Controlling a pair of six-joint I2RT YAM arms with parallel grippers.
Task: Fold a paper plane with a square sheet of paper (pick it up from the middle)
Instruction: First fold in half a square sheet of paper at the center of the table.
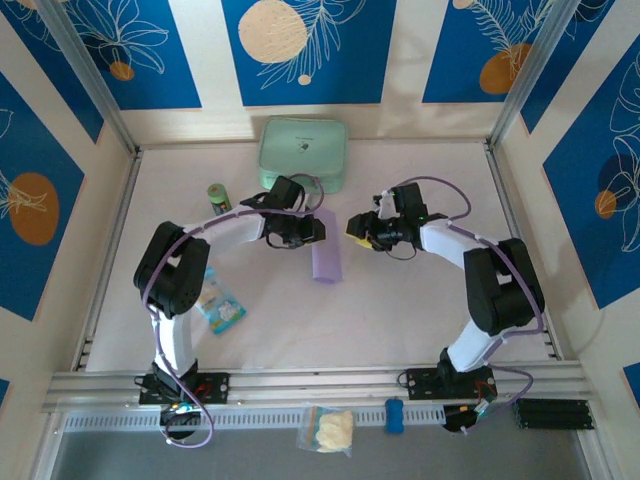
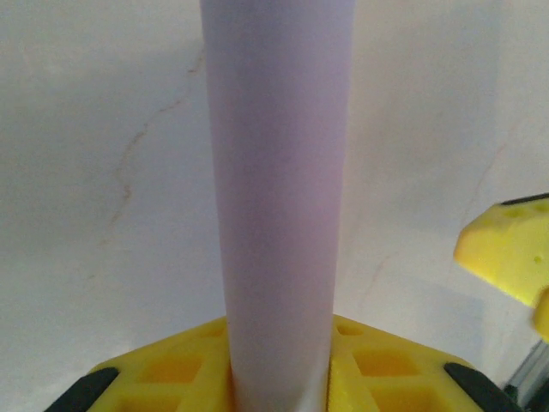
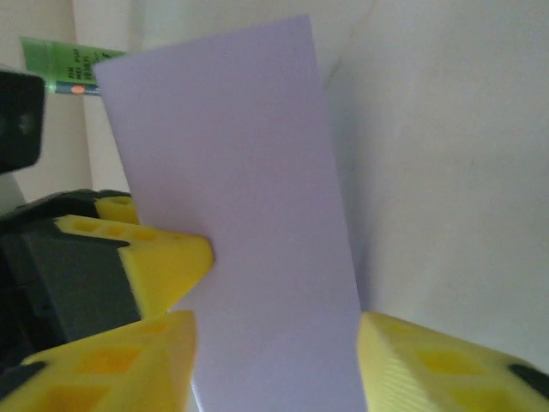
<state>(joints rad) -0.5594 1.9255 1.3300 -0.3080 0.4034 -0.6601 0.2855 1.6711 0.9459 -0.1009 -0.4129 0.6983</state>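
Left tool point(image 1: 312, 229), seen from above, clamps the square sheet of paper point(image 1: 326, 260), folded narrow, over the middle of the surface point(image 1: 420, 320), steadying it, we judge. Left wrist: paper rises from between its closed fingers point(image 2: 171, 378). Right wrist: right tool point(image 3: 274, 330) stands apart, straddling the paper, ready to grip.

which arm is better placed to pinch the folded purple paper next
Right, probably: the right claw stands open with the purple paper between its fingers, while the left claw is shut on that paper.

Left wrist: paper ends cut off by frame edges.
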